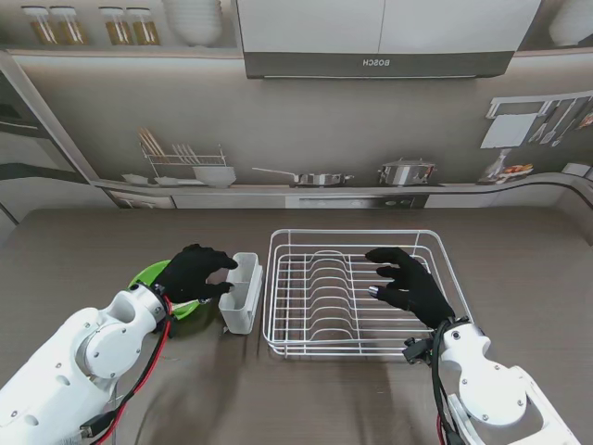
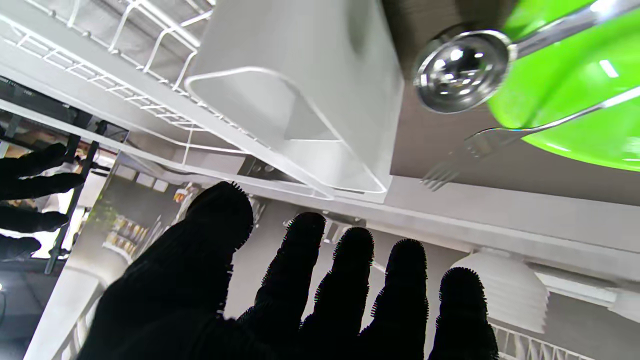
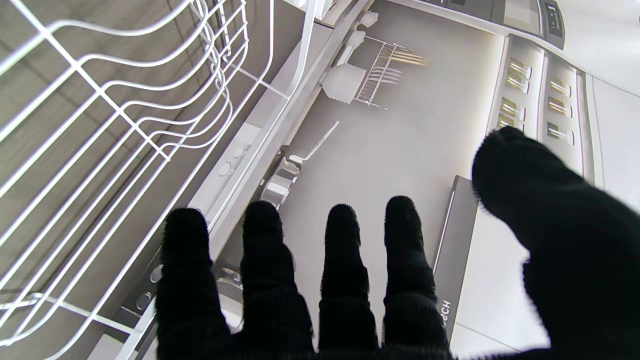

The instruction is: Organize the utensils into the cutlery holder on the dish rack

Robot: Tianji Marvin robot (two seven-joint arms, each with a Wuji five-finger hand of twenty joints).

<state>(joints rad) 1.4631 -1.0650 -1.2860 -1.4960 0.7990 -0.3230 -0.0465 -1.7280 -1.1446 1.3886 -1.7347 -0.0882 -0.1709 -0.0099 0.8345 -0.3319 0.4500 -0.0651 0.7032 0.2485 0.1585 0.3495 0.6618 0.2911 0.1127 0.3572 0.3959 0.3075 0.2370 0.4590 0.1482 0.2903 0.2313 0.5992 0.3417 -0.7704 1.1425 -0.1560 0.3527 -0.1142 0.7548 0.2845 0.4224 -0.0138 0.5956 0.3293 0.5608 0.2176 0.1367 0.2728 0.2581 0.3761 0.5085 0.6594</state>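
A white wire dish rack (image 1: pixel 361 289) stands mid-table, with a white plastic cutlery holder (image 1: pixel 242 291) hanging on its left side. My left hand (image 1: pixel 193 273) hovers open over a green plate (image 1: pixel 153 274), its fingertips close to the holder. In the left wrist view a steel spoon (image 2: pixel 460 70) and a fork (image 2: pixel 480 147) rest on the green plate's (image 2: pixel 575 95) rim, their heads pointing toward the cutlery holder (image 2: pixel 305 95), which looks empty. My right hand (image 1: pixel 408 282) floats open above the rack's right part, fingers spread, holding nothing; the rack's wires (image 3: pixel 100 125) show in the right wrist view.
The brown table (image 1: pixel 111 241) runs to a printed kitchen backdrop (image 1: pixel 306 102) at the far edge. My left forearm (image 1: pixel 83 357) and its red cable (image 1: pixel 153 357) cross the near left; my right forearm (image 1: pixel 491 385) fills the near right.
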